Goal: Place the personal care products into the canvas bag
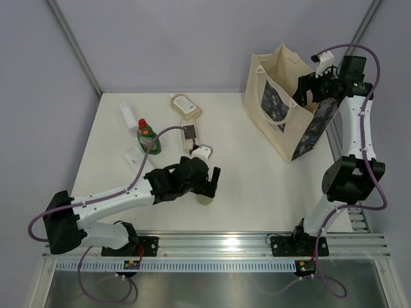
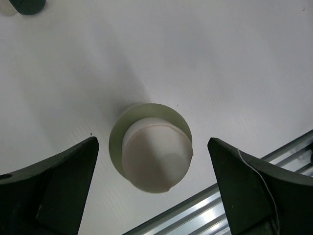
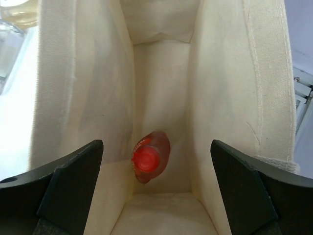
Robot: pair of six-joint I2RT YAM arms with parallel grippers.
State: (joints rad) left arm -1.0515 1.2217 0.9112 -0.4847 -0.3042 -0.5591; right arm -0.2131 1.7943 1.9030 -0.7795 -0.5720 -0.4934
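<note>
The canvas bag (image 1: 277,106) stands open at the table's back right. My right gripper (image 1: 313,95) hangs over its mouth, open and empty (image 3: 156,144). Below it, inside the bag (image 3: 220,98), a red bottle with a red cap (image 3: 150,159) rests on the floor. My left gripper (image 1: 210,181) is open, directly above an upright pale-green bottle with a white cap (image 2: 151,154), one finger on either side and touching nothing. On the table lie a green red-capped bottle (image 1: 146,136), a beige pouch (image 1: 185,104), a white tube (image 1: 128,114) and a clear bottle (image 1: 190,133).
A metal rail (image 2: 274,161) runs along the near table edge just past the pale-green bottle. A dark cap (image 2: 27,5) shows at the top left of the left wrist view. A small flat white item (image 1: 133,155) lies near the green bottle.
</note>
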